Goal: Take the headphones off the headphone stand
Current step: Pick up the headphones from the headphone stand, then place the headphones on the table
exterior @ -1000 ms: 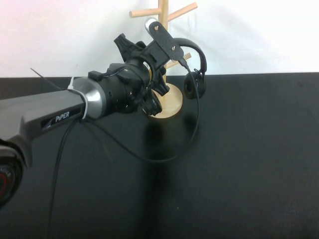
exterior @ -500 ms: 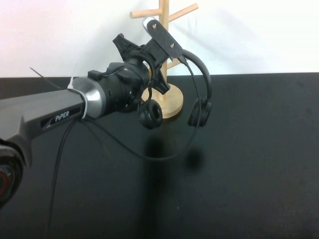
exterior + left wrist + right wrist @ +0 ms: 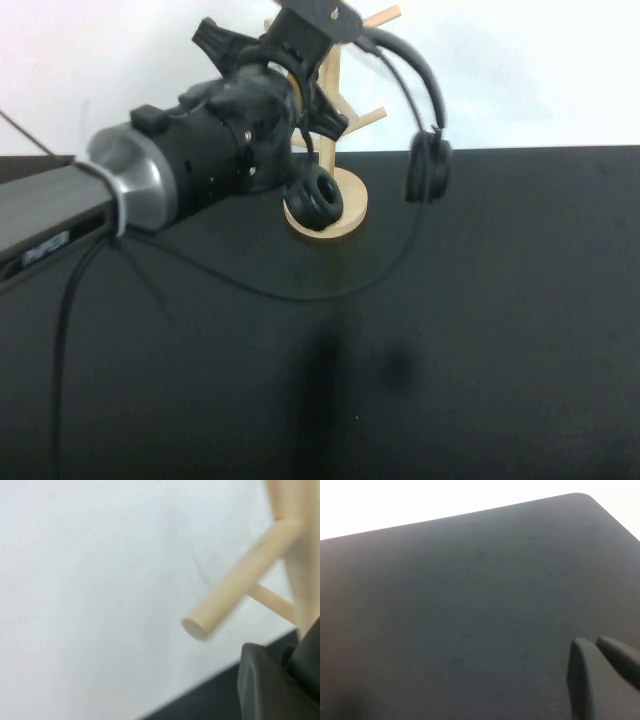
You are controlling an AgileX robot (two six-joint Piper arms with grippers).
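Note:
My left gripper (image 3: pixel 284 66) is high at the back of the table, in front of the top of the headphone stand (image 3: pixel 327 110), and is shut on the headband of the black headphones (image 3: pixel 428 168). The headphones hang from it in the air. One ear cup (image 3: pixel 317 197) dangles in front of the round wooden base (image 3: pixel 352 208); the other hangs to the right of the pole. The left wrist view shows a wooden peg (image 3: pixel 225 597), the pole (image 3: pixel 295 555) and one dark finger (image 3: pixel 260 682). My right gripper (image 3: pixel 596 644) is shut and empty over bare black table; it is out of the high view.
A thin black cable (image 3: pixel 300 292) loops from the left arm down over the black table (image 3: pixel 480 330). A white wall stands behind the stand. The table's rounded far corner (image 3: pixel 580 496) shows in the right wrist view.
My left gripper has risen with the headphones. The headband has come up off the peg, and the ear cups have swung up and to the right.

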